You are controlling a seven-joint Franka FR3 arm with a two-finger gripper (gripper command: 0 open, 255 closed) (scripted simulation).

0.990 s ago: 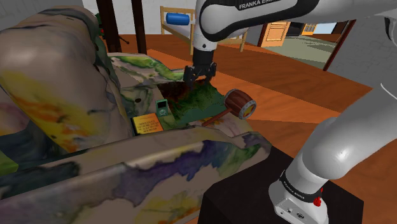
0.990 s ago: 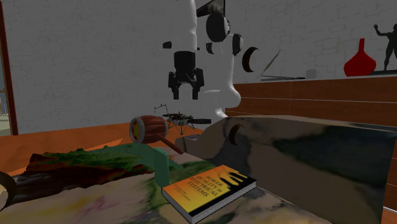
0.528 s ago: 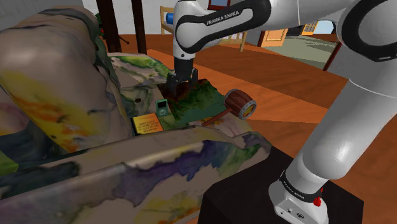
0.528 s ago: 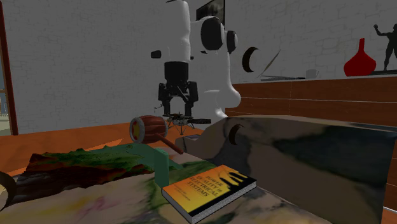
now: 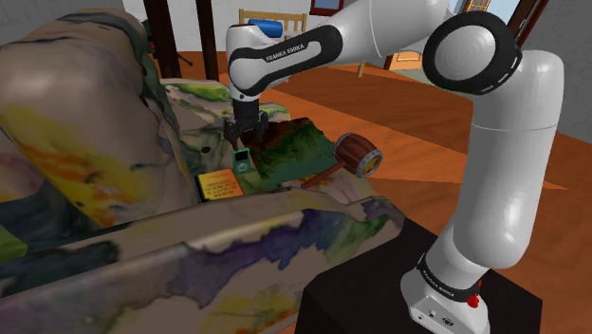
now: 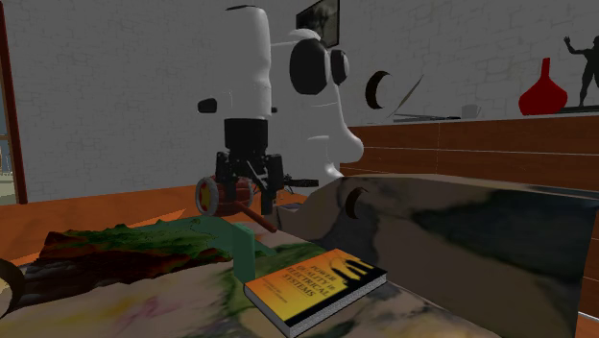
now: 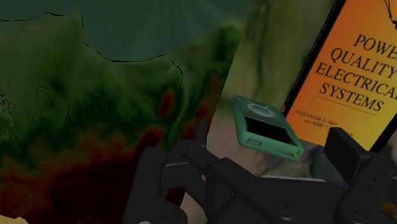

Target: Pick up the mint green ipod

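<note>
Just left of the middle of the shoulder view, the mint green ipod [image 5: 243, 159] sits on the pale, mottled sofa seat [image 5: 302, 144], just beside the orange book [image 5: 218, 185]; it looks tilted up on one edge, but I cannot say this for sure. Directly above it hangs the gripper [image 5: 238, 136]; the wrist view shows both fingers [image 7: 154, 170] standing wide apart, touching nothing, with the ipod [image 7: 266, 127] ahead of them, nearer to one finger. I judge the ipod to be light, thin and stiff, with a smooth shell that can slip; I would close on its two long side edges, around the middle of its length, not on the dark screen. The seat looks soft, so the ipod could tip or sink when a finger pushes it; the book [image 7: 352, 60] leaves little room on that side.
</note>
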